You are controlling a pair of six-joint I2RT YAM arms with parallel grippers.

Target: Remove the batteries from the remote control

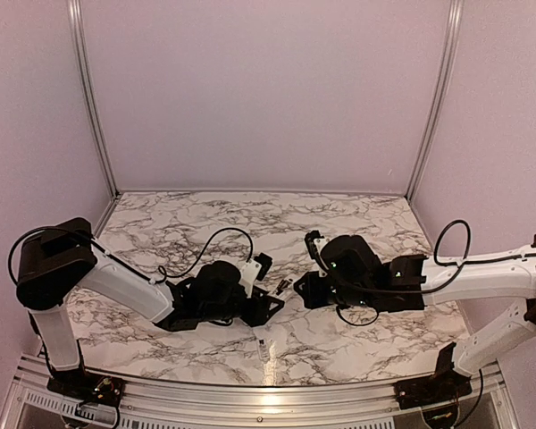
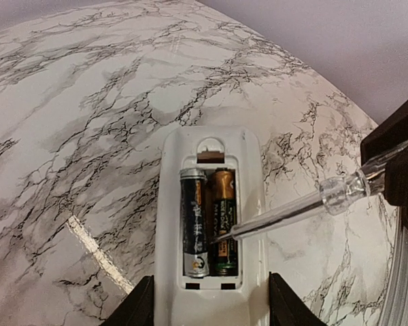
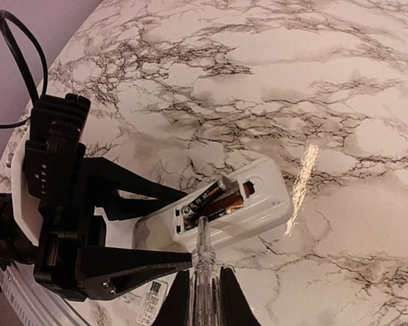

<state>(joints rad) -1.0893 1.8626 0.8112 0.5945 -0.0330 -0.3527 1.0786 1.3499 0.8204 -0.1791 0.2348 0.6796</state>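
Marble tabletop [image 1: 357, 219]; screwdriver [image 2: 292, 209] crosses batteries [image 2: 194, 217] inside remote control [image 2: 168, 204].

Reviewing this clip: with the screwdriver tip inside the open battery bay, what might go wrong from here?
1. The screwdriver tip sits between the two batteries. A pry could slip off them, or flick one out to roll across the marble table.
2. The left jaws grip the remote control at one end only, so levering from the right jaws could twist it loose.
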